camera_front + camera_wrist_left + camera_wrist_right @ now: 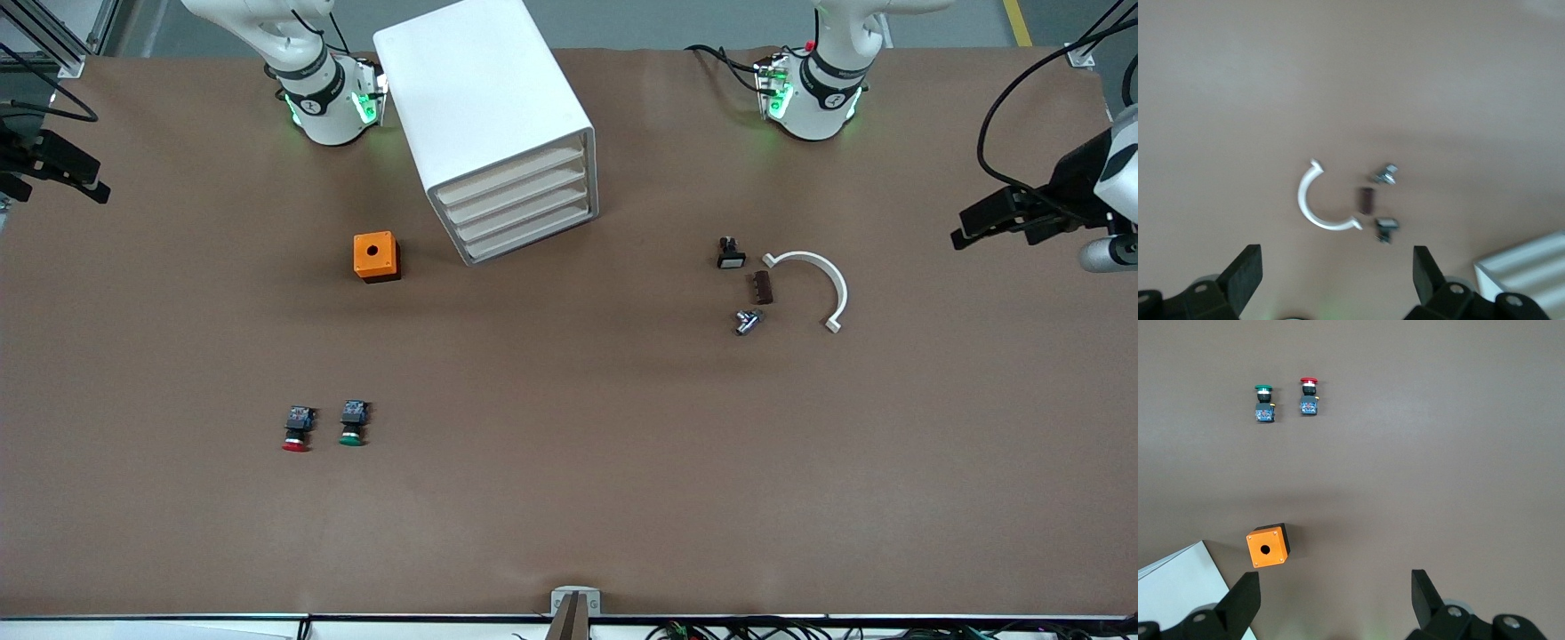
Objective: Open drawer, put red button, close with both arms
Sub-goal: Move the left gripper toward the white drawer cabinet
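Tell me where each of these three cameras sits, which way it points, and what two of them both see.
Front view: high, across the table from the robots, looking down on the drawer cabinet, the red button and both arm bases.
Left wrist view: on the left arm, facing down past the open left hand at a white curved bracket.
Right wrist view: on the right arm, facing down past the open right hand at the orange box and both buttons.
Shared: front and right wrist views both show the red button; both wrist views catch a cabinet corner.
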